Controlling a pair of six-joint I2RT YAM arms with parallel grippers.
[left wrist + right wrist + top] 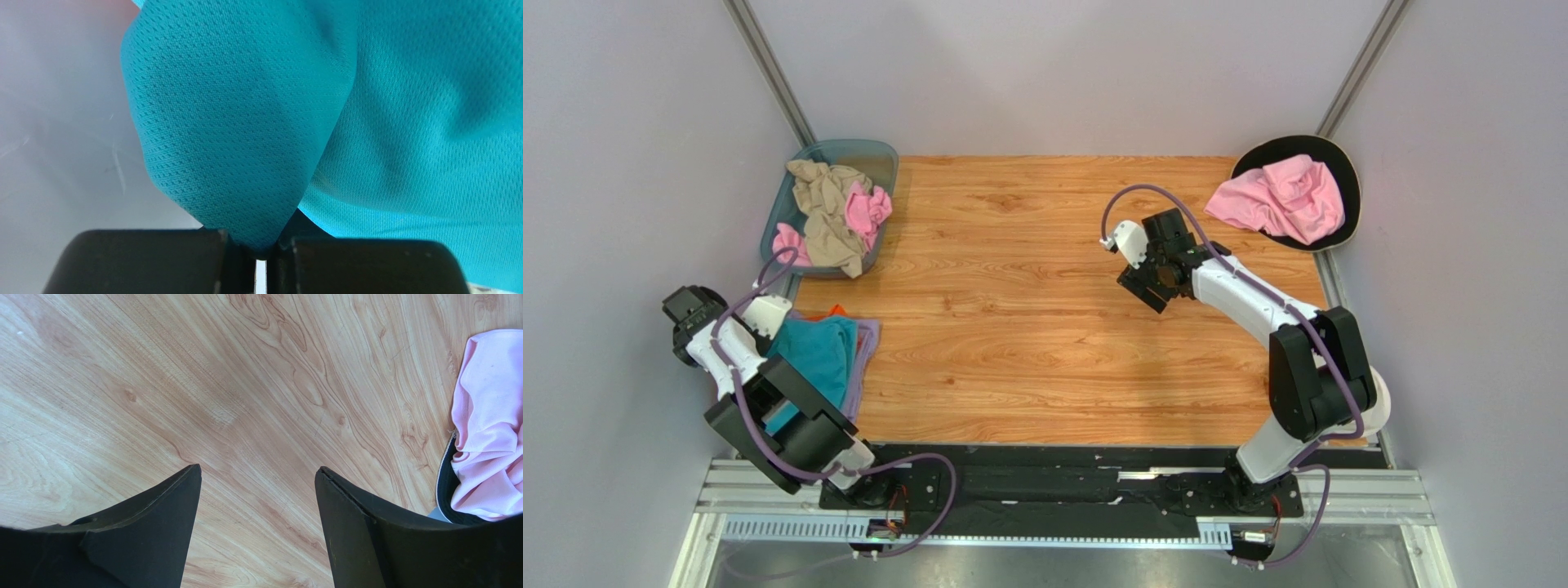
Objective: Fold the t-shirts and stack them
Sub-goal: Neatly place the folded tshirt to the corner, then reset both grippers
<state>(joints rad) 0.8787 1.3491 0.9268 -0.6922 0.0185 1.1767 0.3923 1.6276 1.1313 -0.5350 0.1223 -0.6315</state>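
A teal t-shirt [817,355] lies at the table's left edge on top of an orange one [838,311] and a lavender one [868,349], which show only as edges. My left gripper [778,328] is at the teal shirt's left side. In the left wrist view it [263,245] is shut on a pinched fold of the teal cloth [233,141]. A crumpled pink t-shirt [1280,199] lies in a black round bin [1349,165] at the back right. My right gripper [1151,279] hovers over bare wood left of the black bin, open [258,471] with nothing between its fingers.
A translucent blue bin [879,157] at the back left holds a beige t-shirt [824,202] and pink cloth [868,211]. Grey walls close in on both sides. In the right wrist view the pink shirt [491,429] and the black bin's rim [443,478] sit at the right edge.
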